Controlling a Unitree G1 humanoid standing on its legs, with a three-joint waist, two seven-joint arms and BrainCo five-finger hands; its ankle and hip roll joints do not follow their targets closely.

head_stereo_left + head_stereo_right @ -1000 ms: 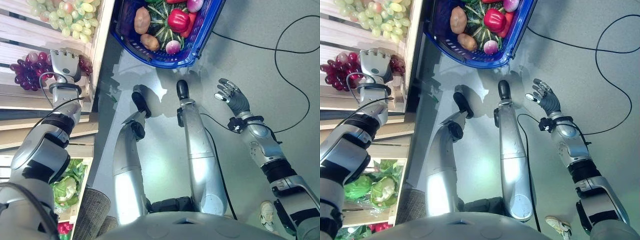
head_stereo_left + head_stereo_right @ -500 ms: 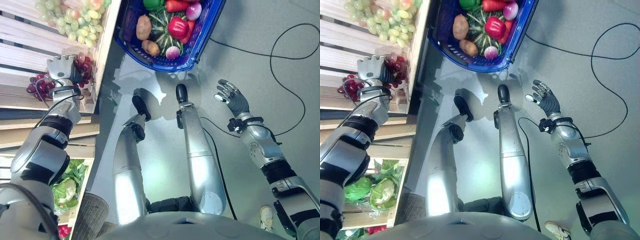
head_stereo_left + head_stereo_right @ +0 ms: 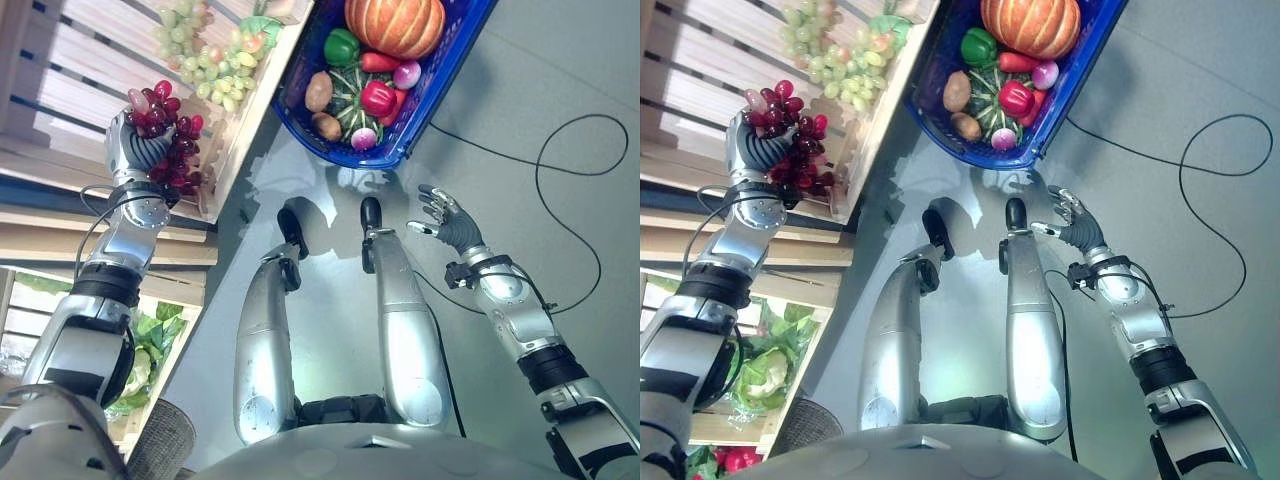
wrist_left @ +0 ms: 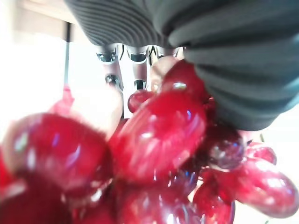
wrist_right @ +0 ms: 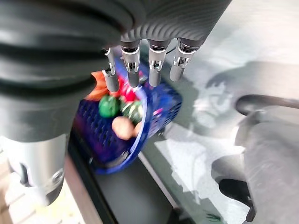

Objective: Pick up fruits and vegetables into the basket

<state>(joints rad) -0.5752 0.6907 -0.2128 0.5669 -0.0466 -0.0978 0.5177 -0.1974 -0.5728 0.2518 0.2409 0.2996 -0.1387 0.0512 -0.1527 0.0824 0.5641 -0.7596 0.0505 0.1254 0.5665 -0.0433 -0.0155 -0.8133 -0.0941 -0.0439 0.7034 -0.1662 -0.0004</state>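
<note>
left hand (image 3: 140, 150) grips red grapes (image 3: 170, 135) | green grapes (image 3: 215, 60) beside | basket (image 3: 440, 95) apart

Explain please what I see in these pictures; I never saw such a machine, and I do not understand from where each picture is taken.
It is a humanoid robot. Two pictures come from cameras in its head, looking down; two come from cameras on its wrists. Its left hand is closed on a bunch of red grapes at a wooden shelf where green grapes also lie. Its right hand hangs open above the grey floor, holding nothing. A blue basket on the floor holds a pumpkin, a red pepper, a potato and more.
</note>
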